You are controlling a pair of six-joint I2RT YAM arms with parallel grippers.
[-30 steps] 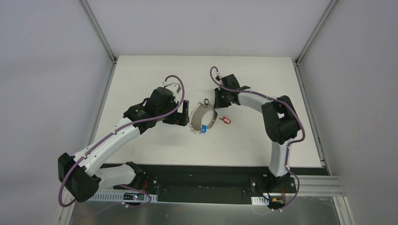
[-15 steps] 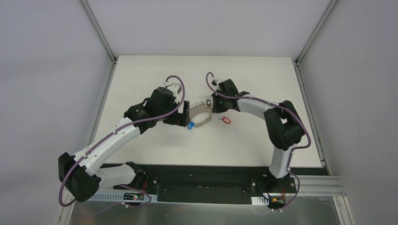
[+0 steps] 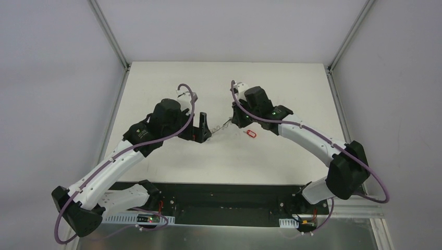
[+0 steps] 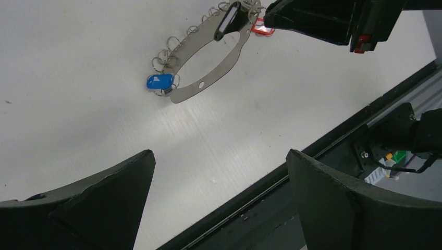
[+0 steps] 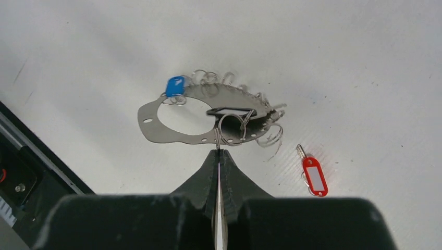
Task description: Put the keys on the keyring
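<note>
Work table [image 3: 292, 88], both arms meeting near its centre. The keyring [image 4: 235, 51], a flat silvery loop fringed with wire rings, lies between the two tools and seems tilted up at its held edge. Whether it is wholly clear of the surface cannot be told. The left gripper [image 4: 219, 156] stands with jaws spread wide and holds nothing, pointed toward the loop. The right gripper [image 5: 218, 152] is closed, its tips pinching one wire ring on the loop's near rim. The bright blue key [image 5: 175, 85] and the dark key [image 5: 229, 111] already hang on the keyring. The red key [image 5: 314, 177] lies loose on the table, just beside the right gripper on its right and apart from the loop. Its long axis runs roughly along that gripper's pointing direction, shank toward the loop. The right arm is therefore the nearer but is occupied. The free left gripper probably has to reach past the keyring to fetch this key.
</note>
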